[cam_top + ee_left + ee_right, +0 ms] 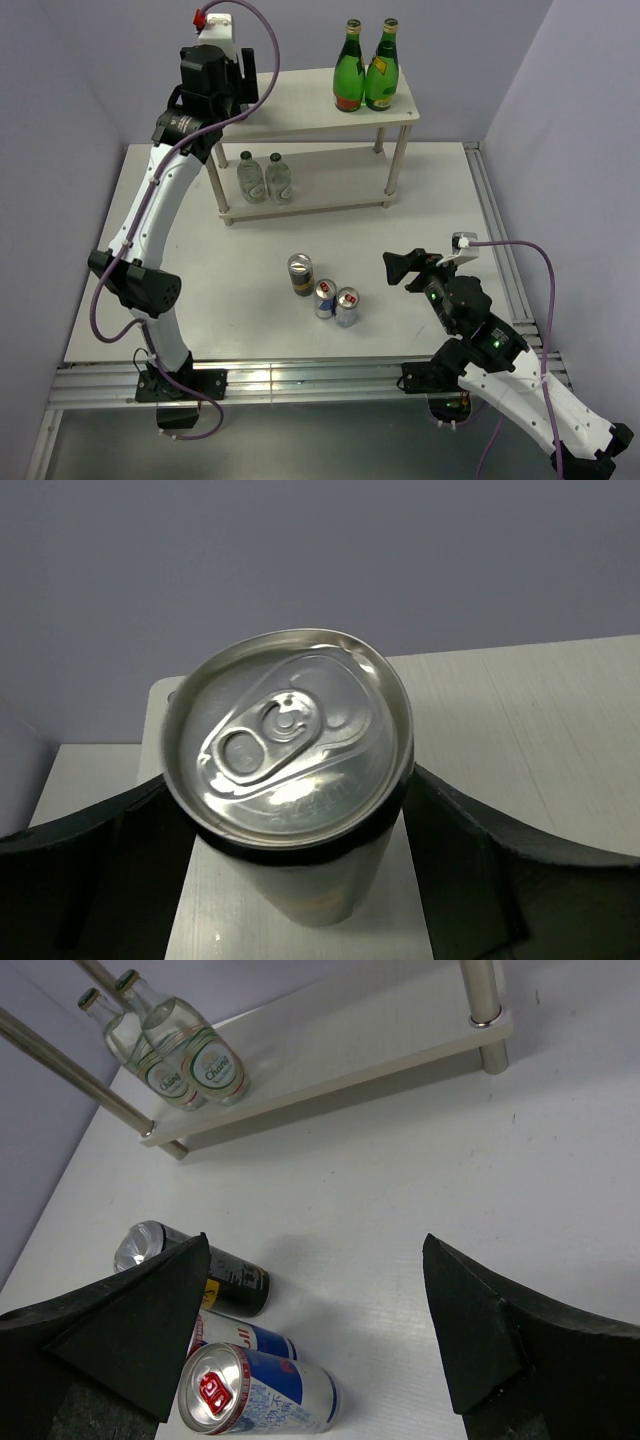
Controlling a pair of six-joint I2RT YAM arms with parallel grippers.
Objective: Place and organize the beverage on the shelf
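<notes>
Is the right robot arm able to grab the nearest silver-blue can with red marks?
Probably yes. The right gripper is open and empty, and only bare white table lies between it and that slim silver-blue can. The second silver-blue can close beside it might crowd the grip.

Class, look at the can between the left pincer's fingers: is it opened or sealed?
Sealed. On the can, the pull tab lies flat and the mouth panel is unbroken.
</notes>
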